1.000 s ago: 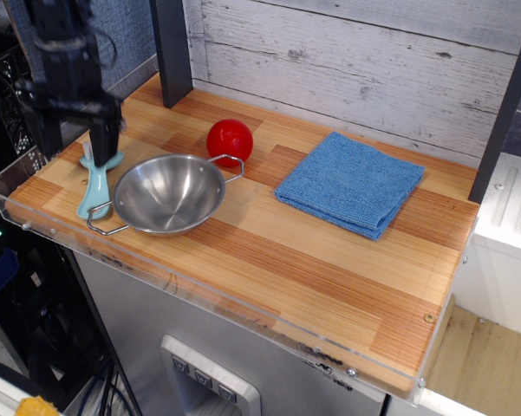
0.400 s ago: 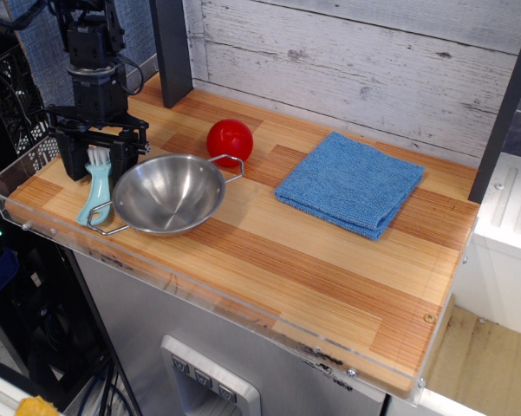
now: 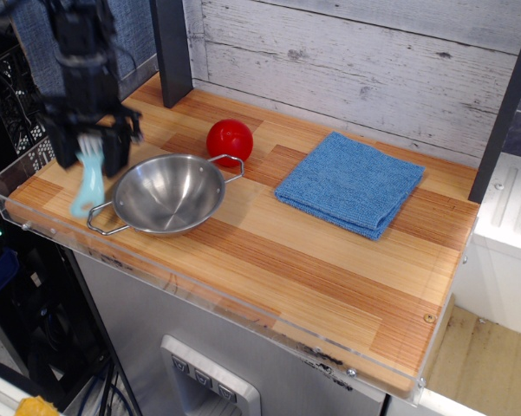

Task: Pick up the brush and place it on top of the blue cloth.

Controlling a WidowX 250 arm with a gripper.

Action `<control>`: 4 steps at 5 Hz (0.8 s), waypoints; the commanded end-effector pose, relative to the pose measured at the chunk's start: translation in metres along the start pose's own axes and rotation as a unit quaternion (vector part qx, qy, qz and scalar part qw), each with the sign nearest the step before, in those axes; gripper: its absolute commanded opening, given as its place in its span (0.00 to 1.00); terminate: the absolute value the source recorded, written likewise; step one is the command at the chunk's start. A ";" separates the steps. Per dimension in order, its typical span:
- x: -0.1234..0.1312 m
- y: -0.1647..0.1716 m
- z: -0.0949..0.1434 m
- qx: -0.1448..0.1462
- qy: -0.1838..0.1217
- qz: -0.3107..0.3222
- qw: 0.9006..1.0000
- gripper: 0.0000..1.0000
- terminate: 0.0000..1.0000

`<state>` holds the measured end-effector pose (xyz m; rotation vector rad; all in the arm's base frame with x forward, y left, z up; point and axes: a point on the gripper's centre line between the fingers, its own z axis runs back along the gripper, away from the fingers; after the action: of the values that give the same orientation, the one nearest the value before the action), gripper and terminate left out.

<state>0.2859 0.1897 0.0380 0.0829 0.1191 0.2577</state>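
Observation:
The light-teal brush (image 3: 88,184) hangs handle-down at the table's left end, its white-bristled head between my fingers. My gripper (image 3: 90,149) is shut on the brush's head and holds it just above the wood, left of the steel bowl. The blue cloth (image 3: 350,182) lies flat and folded at the back right of the table, far from the gripper.
A steel bowl (image 3: 168,193) with wire handles stands right beside the brush. A red ball (image 3: 230,140) sits behind the bowl. A dark post (image 3: 171,49) rises at the back left. A clear acrylic lip (image 3: 9,198) edges the table's left and front.
The gripper came down over the brush's head and shut on it. Now it has risen slightly and the brush is lifted off the table, tilted handle-down.

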 end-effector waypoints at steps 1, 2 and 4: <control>-0.015 0.019 0.088 0.023 -0.079 0.051 0.995 0.00 0.00; -0.014 -0.030 0.103 0.007 -0.084 0.010 0.996 0.00 0.00; -0.021 -0.118 0.147 -0.033 -0.120 -0.012 0.992 0.00 0.00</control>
<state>0.3173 0.0545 0.1498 0.0399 -0.0631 0.2182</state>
